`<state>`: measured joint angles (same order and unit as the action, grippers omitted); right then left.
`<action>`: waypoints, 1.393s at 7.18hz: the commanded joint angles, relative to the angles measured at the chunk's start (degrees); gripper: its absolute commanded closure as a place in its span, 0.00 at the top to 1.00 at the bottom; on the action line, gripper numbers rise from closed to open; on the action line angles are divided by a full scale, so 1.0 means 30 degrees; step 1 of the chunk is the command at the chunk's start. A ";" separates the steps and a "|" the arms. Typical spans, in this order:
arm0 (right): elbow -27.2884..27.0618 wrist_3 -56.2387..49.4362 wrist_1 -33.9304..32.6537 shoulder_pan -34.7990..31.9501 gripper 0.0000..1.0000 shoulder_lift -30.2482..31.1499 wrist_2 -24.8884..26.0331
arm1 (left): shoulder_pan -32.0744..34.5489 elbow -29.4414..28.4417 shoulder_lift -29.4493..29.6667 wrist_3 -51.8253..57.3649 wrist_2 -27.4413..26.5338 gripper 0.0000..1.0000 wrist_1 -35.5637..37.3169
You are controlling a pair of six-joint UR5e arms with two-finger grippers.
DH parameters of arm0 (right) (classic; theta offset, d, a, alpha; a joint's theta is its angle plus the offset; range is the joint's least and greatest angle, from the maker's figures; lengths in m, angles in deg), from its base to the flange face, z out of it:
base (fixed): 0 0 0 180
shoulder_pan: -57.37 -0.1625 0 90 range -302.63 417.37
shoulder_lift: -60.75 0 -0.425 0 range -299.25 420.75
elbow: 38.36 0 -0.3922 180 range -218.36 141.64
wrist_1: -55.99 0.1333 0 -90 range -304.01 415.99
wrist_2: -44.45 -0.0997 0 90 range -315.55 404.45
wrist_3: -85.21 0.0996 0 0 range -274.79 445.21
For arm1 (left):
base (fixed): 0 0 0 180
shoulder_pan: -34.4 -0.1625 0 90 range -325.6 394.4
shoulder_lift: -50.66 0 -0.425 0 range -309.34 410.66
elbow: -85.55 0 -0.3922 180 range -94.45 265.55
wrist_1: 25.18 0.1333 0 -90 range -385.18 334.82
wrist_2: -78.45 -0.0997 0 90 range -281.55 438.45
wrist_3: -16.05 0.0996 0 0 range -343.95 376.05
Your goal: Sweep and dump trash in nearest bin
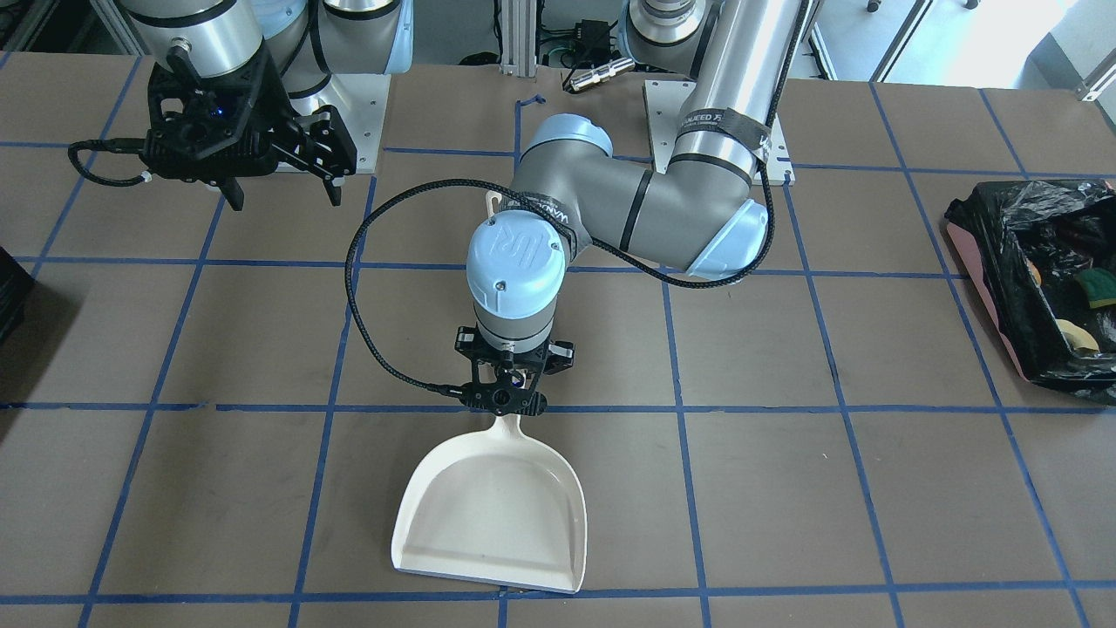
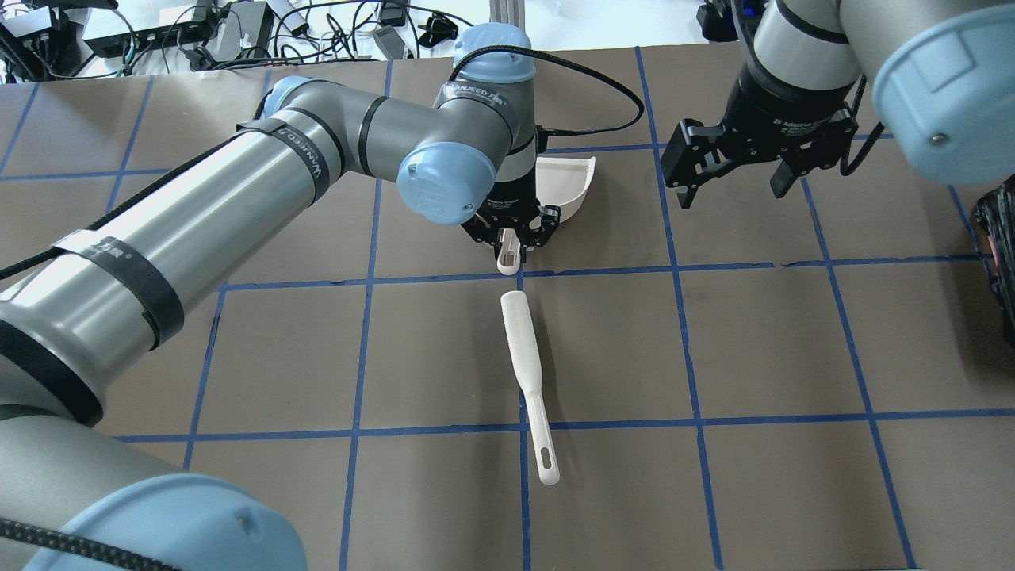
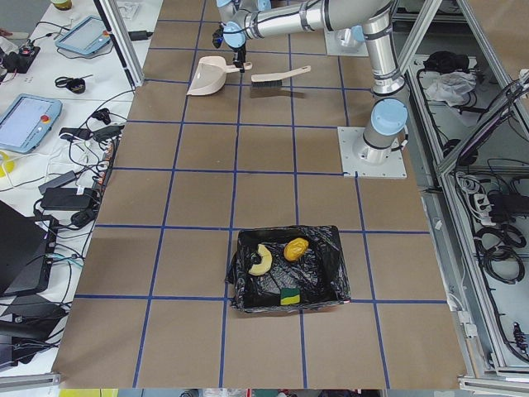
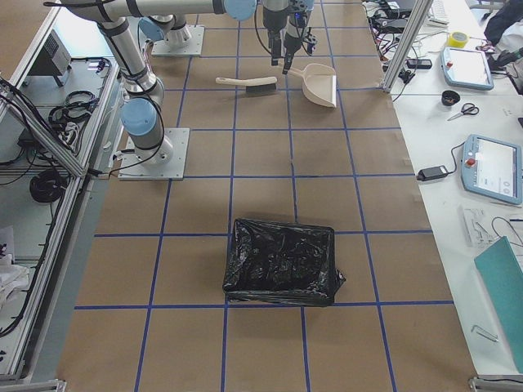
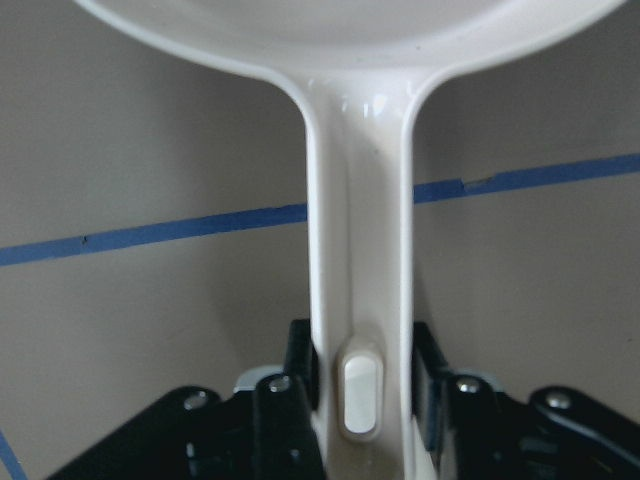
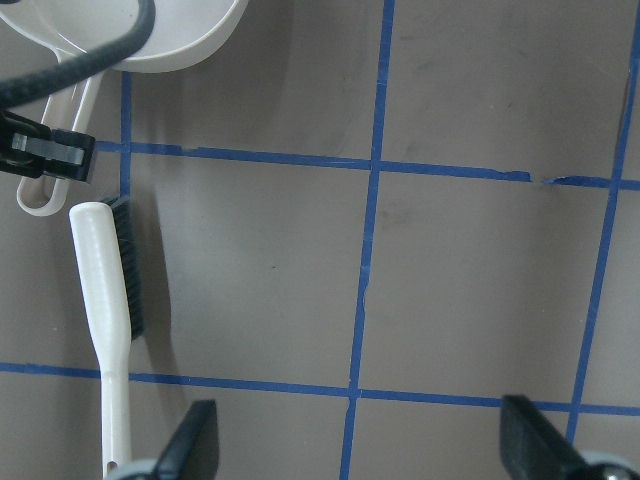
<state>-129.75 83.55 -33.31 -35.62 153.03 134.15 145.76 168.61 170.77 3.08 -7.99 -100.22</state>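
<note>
Fingers (image 5: 428, 385) of the left gripper (image 1: 506, 394) are clamping the handle (image 5: 360, 230) of the dustpan (image 1: 493, 515), whose empty scoop is lying low over the table (image 1: 785, 453). Near the handle's end the brush (image 2: 527, 373) is lying loose; the right gripper (image 2: 733, 189) is hovering nearby, jaws apart, holding nothing. Orange lump (image 3: 296, 248), pale peel (image 3: 260, 261) and yellow sponge wedge (image 3: 289, 296) are all sitting in the bin (image 3: 285, 234) — well apart from the tools — so sweeping and dumping appear done; only releasing the pan seems left. Whether the scoop is touching the table is unclear, and the front view is cropping the bin.
</note>
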 commanded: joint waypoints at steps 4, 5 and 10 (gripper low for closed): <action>-0.0063 -0.0004 0.0058 -0.0030 1.00 -0.0027 0.0070 | 0.0116 0.0206 0.0129 -0.1300 0.0923 0.00 -0.0006; -0.0064 -0.0004 0.0001 -0.0030 1.00 0.0001 -0.0016 | 0.0174 0.0207 0.0100 -0.1329 0.0923 0.06 0.0023; -0.0064 -0.0209 0.0029 -0.0059 1.00 0.0002 0.0100 | 0.0410 0.0032 -0.0715 -0.1302 0.0660 1.00 -0.0063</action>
<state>-129.91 82.96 -33.29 -35.76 153.01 134.39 147.02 169.06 170.21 -1.52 -5.70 -100.14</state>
